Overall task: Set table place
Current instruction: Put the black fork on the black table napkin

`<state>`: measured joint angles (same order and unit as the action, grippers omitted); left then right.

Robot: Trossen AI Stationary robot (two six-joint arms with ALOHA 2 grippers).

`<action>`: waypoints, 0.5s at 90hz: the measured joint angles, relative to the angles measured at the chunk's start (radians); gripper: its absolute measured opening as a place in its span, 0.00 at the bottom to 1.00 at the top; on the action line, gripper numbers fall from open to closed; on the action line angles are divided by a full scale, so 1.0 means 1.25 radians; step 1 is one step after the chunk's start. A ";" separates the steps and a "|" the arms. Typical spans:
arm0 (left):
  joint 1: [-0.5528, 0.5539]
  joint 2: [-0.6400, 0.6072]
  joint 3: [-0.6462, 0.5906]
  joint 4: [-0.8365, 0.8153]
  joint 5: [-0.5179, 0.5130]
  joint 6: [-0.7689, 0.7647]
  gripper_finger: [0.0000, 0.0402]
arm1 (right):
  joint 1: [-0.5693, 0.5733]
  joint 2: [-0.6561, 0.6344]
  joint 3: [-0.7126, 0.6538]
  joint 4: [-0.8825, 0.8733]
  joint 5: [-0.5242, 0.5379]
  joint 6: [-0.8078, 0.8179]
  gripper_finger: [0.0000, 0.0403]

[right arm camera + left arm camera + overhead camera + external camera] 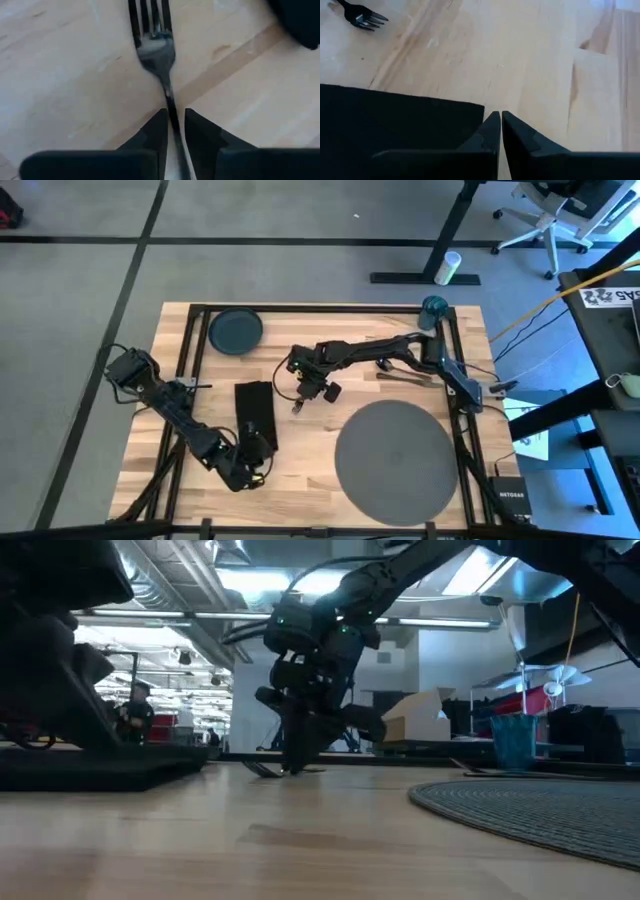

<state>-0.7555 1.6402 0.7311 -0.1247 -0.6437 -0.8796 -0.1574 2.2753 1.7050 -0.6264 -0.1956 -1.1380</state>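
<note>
the right gripper is reaching across the middle of the desk, its jaws slightly open around the handle of the fork. in the right wrist view the fork's tines are pointing away from the gripper, the handle running back between the two fingers. in the low view the gripper is hanging low, with the fork touching or nearly touching the wood.

the left gripper is sitting at about 8 o'clock from the desk's centre, its jaws together with only a thin slit between them, resting at the near end of the black napkin. in the left wrist view the napkin is lying flat just beside the fingers, and the fork is showing farther off on the bare wood.

the grey placemat is lying at about 4 o'clock, nothing on it. the dark plate is sitting at about 11 o'clock near the far edge. the teal cup is standing at the far right corner, about 1 o'clock. more cutlery is lying under the right arm, between the cup and the placemat; i cannot tell which pieces.
</note>
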 joint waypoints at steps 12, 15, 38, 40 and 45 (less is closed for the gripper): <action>0.000 0.000 0.000 0.000 0.000 -0.003 0.00 | -0.003 0.002 0.012 -0.014 0.000 0.041 0.10; 0.000 0.000 0.000 0.000 0.000 -0.003 0.00 | -0.005 0.003 0.019 -0.026 -0.002 0.050 0.07; -0.024 0.000 0.000 0.004 -0.048 -0.018 0.00 | -0.007 0.004 0.040 -0.005 -0.057 0.179 0.00; -0.028 0.000 0.000 0.004 -0.053 -0.023 0.00 | -0.007 0.004 0.040 0.003 -0.062 0.196 0.00; -0.037 0.000 0.000 0.004 -0.064 -0.039 0.00 | -0.008 0.004 0.040 0.024 -0.079 0.251 0.00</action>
<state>-0.8018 1.6402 0.7311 -0.1194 -0.7237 -0.9287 -0.1671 2.2799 1.7554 -0.5962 -0.2947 -0.8244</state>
